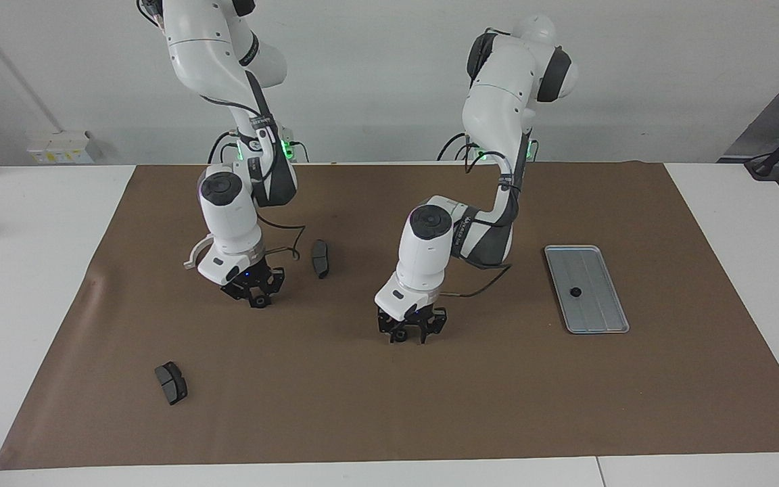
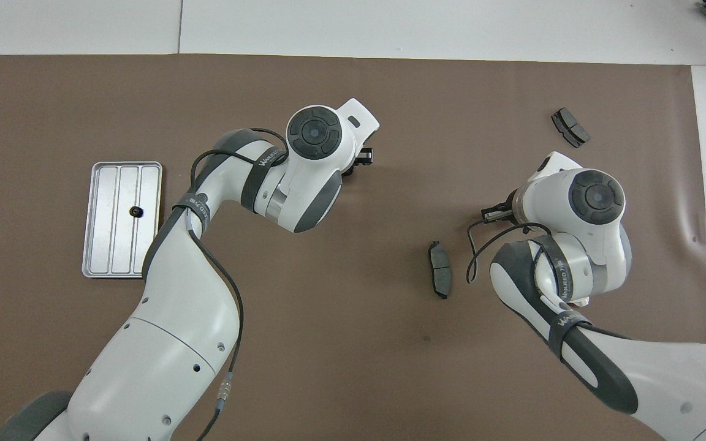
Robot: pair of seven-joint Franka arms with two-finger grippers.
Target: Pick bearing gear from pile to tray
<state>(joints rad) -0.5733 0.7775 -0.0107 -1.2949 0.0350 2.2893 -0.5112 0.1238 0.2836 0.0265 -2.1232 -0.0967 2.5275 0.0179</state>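
Both arms are down at the brown mat point(image 1: 498, 406) that covers the tabletop point(image 1: 24, 304), each at a separate small black gear. That suits parts scattered this widely.

The left gripper point(image 1: 408, 333) points straight down and stands low on the mat about midway along it. A bearing gear point(image 1: 399, 335) shows at its tip, on the side toward the right arm's end. The upright pose fits a top-down pinch on a flat round part lying on the mat. Whether its fingers have closed on the gear or only stand around it, I cannot tell.

The right gripper point(image 1: 254, 297) is tilted a little and sits low over the mat toward the right arm's end. A second gear point(image 1: 259, 302) shows at its tip. Again I cannot tell whether those fingers grip it, or whether the gear rests on the mat.

The ribbed metal tray point(image 1: 598, 331) lies flat toward the left arm's end, well apart from both grippers. It lies within the left arm's reach, so that arm is probably the one that delivers. One gear point(image 1: 575, 292) already lies in it, near the middle.

Two dark brake pads are not wanted. One brake pad point(image 1: 320, 258) lies beside the right gripper, slightly nearer to the robots. The other pad point(image 1: 171, 382) lies farther from the robots.

By my judgement the step in hand is the grasp, and the carry to the tray is not yet begun.
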